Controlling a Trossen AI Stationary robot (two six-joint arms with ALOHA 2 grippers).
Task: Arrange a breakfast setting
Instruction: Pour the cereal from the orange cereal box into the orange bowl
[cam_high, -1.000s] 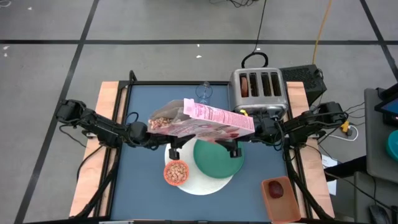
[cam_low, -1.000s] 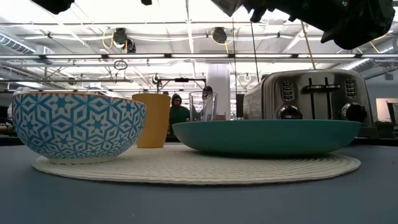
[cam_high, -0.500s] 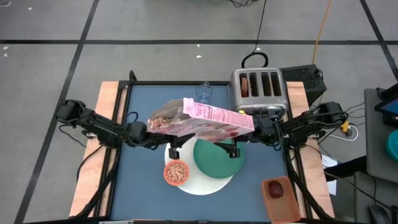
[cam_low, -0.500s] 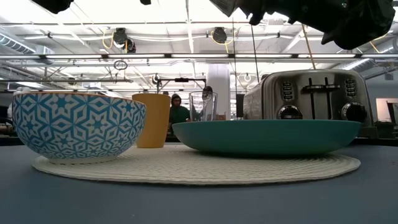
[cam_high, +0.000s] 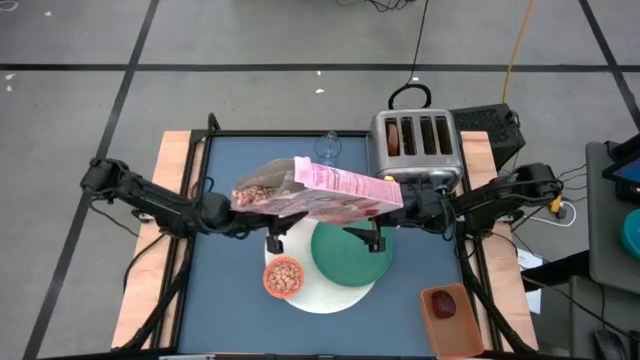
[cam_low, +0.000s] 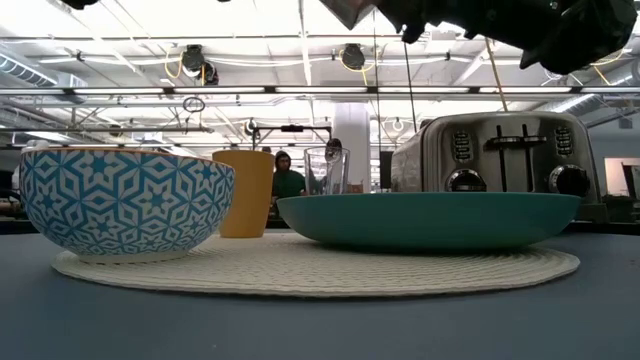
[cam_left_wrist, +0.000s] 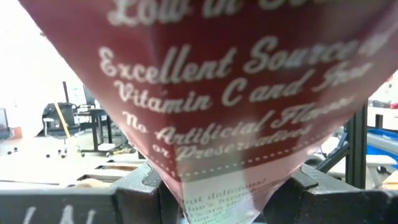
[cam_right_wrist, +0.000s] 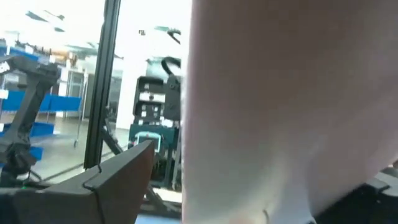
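A pink-red cereal box (cam_high: 330, 190) hangs lengthwise above the table's middle, between my two grippers. My left gripper (cam_high: 228, 212) is shut on its left end. My right gripper (cam_high: 406, 207) stands open at the box's right end. Below, a green plate (cam_high: 350, 255) and a cereal-filled bowl (cam_high: 282, 276), orange inside and blue-patterned outside (cam_low: 125, 200), rest on a white round mat (cam_high: 330, 295). An orange cup (cam_low: 245, 192) stands behind the bowl. A clear glass (cam_high: 328, 148) stands at the far edge. My left gripper pinches the box's red printed end (cam_left_wrist: 217, 180) between its two fingers (cam_left_wrist: 140, 186), coming about level from the table's left. The box is lifted clear of the table and reaches away toward the right arm. My right gripper's one visible finger (cam_right_wrist: 118, 177) stands apart from the box's pale side (cam_right_wrist: 280, 112). The box hides the other finger, so I cannot tell whether it touches.
A steel toaster (cam_high: 415, 145) with a brown bagel in one slot (cam_high: 397, 135) stands at the far right. A dark red fruit (cam_high: 443, 305) lies on a brown board at the near right. A black frame edges the blue table (cam_high: 230, 300).
My left gripper has drawn a little toward the table's left edge, carrying the box with it. The box's right end now sits slightly farther from my right gripper. The plate, bowl, cup and glass have stayed where they were.
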